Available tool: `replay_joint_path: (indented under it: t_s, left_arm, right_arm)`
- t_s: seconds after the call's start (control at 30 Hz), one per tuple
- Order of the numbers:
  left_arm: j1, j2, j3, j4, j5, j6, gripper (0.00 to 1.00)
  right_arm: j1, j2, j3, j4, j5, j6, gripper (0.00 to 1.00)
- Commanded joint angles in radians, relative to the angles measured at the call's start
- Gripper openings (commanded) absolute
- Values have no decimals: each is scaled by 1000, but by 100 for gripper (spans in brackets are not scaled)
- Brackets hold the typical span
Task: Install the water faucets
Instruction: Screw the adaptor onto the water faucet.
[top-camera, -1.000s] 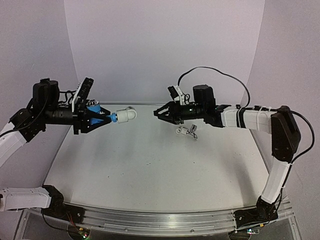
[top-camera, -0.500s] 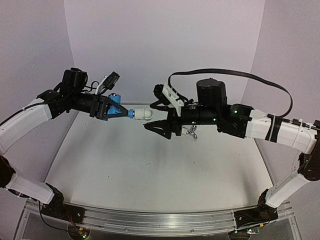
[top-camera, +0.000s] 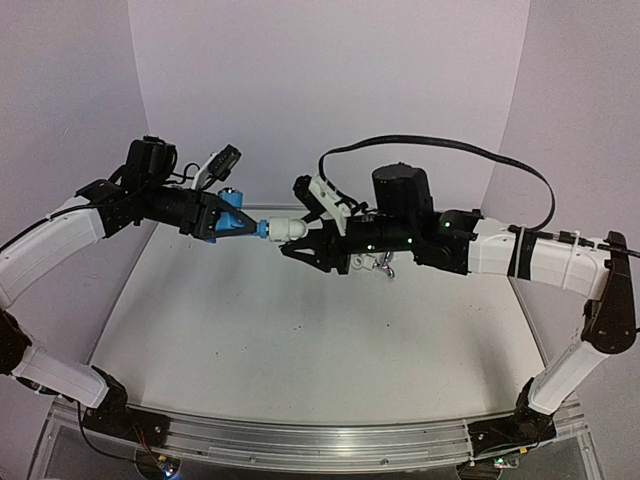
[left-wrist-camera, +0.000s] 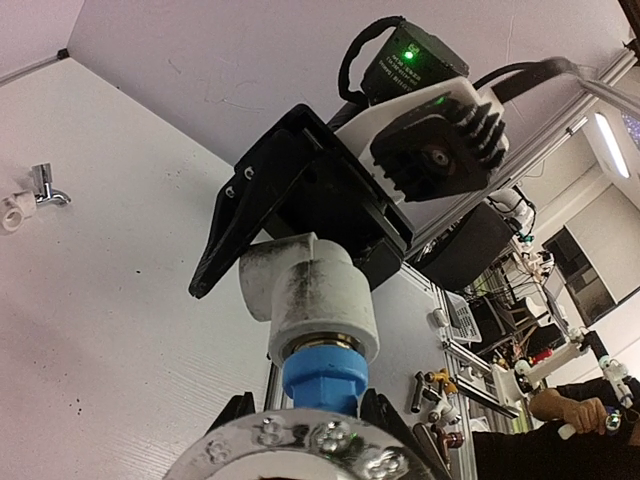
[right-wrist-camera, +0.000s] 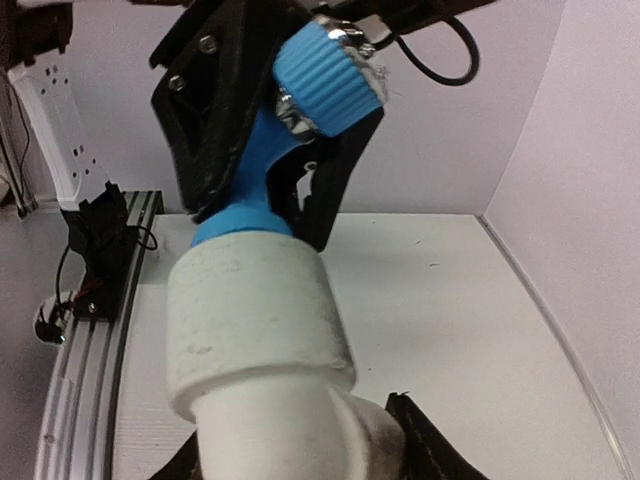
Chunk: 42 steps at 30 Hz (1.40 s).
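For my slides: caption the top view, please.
Left gripper holds the blue faucet aloft; right gripper straddles its white fitting; silver faucet lies on the table.

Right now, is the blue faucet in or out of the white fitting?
In: blue faucet ends inside the collar of the white elbow fitting, both wrist views.

Both pincers meet in mid-air over far half of worktop (top-camera: 300, 350), slightly left of centre. Left pincer (top-camera: 245, 227) reaches in from left, clamped on plastic faucet (right-wrist-camera: 325, 75). Elbow fitting (top-camera: 288, 229) sits on faucet's right end. Right pincer (top-camera: 292, 242) reaches in from right, elbow fitting between its fingers; firm contact unclear. Metal faucet (left-wrist-camera: 45, 185) lies on worktop right of centre, toward far edge, partly hidden behind right arm. Small fitting (left-wrist-camera: 14, 210) just beside it, on its left. Arm bases at near edge, one each corner.
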Motion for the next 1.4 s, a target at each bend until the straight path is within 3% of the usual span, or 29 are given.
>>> replay_joint_path:
  t_s: [0.0,0.13,0.23,0.3,0.4,0.5,0.6,0.9,1.07,1.23,1.37]
  left_arm:
    - [1,6,40,47,-95,57,0]
    - [-2,-20,26,46,-329,164,0]
    - [-9,-63,-15,48,-515,320,0]
    - [-12,-88,-54,51,-652,419,0]
    - [-12,-102,-107,50,-772,526,0]
    - [-14,-99,-135,42,-781,538,0]
    - [-12,-106,-157,42,-695,505,0]
    - [-10,-147,-167,24,-586,333,0]
    - [-1,-119,-104,4,-345,193,0]
    - [3,-42,-34,1,0,75,0]
    - [2,-25,-7,0,52,39,0]
  right_arm:
    - [8,11,59,86,-99,160,35]
    - [-5,43,80,119,-204,395,13]
    - [-43,92,88,251,-372,739,5]
    - [-82,135,69,435,-472,1093,1]
    - [-121,178,19,831,-540,1487,6]
    - [-136,163,11,1024,-550,1582,20]
    - [-143,85,-27,958,-513,1444,36]
    - [-153,-36,-47,597,-441,1074,57]
    - [-151,-63,46,122,-284,606,67]
    - [-146,-61,50,-9,-232,302,82]
    - [-120,-62,29,-26,-261,170,88]
